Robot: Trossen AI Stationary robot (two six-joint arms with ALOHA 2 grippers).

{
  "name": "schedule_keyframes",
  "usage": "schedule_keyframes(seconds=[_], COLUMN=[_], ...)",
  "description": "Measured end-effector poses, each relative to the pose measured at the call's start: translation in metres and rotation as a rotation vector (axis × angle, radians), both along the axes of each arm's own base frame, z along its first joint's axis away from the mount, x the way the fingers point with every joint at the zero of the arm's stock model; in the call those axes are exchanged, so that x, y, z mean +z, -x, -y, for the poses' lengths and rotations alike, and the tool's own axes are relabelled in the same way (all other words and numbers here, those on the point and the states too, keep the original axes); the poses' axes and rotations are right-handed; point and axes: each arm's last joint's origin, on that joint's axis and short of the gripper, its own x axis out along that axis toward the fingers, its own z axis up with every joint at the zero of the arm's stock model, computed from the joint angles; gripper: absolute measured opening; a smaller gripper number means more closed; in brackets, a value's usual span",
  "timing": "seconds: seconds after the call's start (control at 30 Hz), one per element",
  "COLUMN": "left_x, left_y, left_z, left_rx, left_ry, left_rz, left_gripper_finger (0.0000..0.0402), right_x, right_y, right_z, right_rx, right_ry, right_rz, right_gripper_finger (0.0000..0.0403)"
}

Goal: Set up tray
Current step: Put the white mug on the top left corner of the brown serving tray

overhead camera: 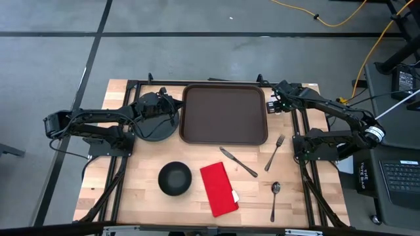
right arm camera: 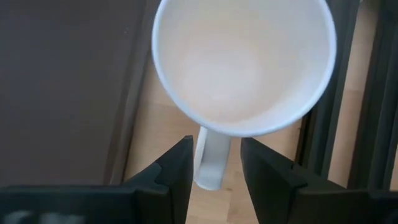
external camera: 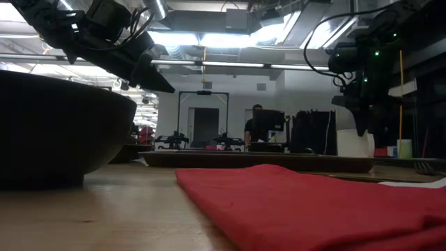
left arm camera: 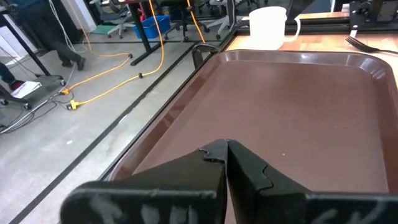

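Note:
The dark brown tray (overhead camera: 224, 115) lies flat at the table's far middle. A white mug (right arm camera: 242, 62) stands upright on the wood just off the tray's right far corner, its handle (right arm camera: 211, 165) pointing away from the tray's far side. My right gripper (right arm camera: 216, 144) hangs above it, pointing down and open, with one finger on each side of the handle and a gap showing. My left gripper (left arm camera: 225, 148) is shut and hovers over the tray's left rim (left arm camera: 155, 134), above a round black plate (overhead camera: 154, 128).
On the near half of the table lie a black bowl (overhead camera: 174, 178), a red napkin (overhead camera: 218, 189), a knife (overhead camera: 237, 162), a fork (overhead camera: 274, 153) and a spoon (overhead camera: 275, 198). A black metal frame rail (right arm camera: 373, 93) runs close beside the mug. A person sits far behind the table (external camera: 256, 122).

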Motion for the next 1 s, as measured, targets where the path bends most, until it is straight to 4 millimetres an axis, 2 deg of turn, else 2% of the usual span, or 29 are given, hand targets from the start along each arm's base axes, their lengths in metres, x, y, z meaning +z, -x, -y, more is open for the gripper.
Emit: schedule_keyframes(seconds=[0.73,1.0], left_x=[0.000,0.000], left_y=[0.000,0.000], left_z=[0.000,0.000], left_rx=[0.000,0.000], left_ry=[0.000,0.001], left_rz=[0.000,0.000], left_gripper_finger=[0.0004,0.0004], right_x=[0.000,-0.016], right_y=[-0.003,0.000], right_z=[-0.003,-0.007], right_rx=[-0.012,-0.025], right_ry=[0.009,0.002], right_rz=[-0.002,-0.001], right_gripper_finger=[0.0138,0.0138])
